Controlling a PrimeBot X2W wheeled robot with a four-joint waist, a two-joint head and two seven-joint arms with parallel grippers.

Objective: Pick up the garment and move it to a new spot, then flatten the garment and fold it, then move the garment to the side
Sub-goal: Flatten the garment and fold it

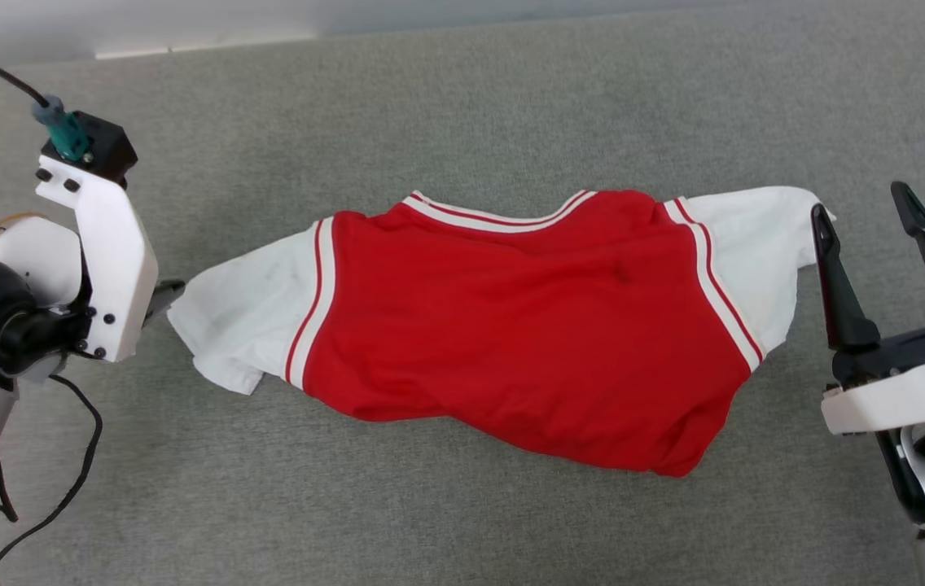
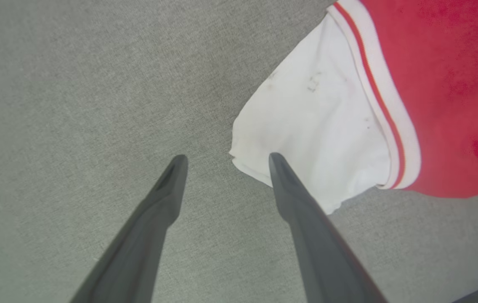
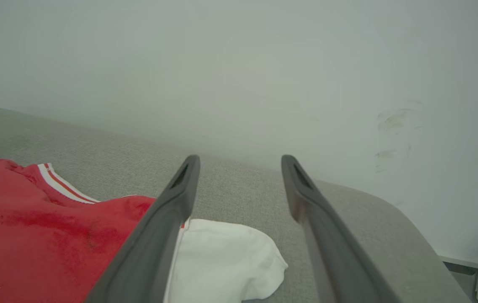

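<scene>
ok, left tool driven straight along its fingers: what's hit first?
Likely the garment: the open left tool aims at its white sleeve's edge, one finger over cloth, the other over the grey surface. Depth unclear.

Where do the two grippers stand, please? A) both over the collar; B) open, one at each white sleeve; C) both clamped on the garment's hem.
B: the left gripper and right gripper stand open, each at a white sleeve end of the garment.
</scene>
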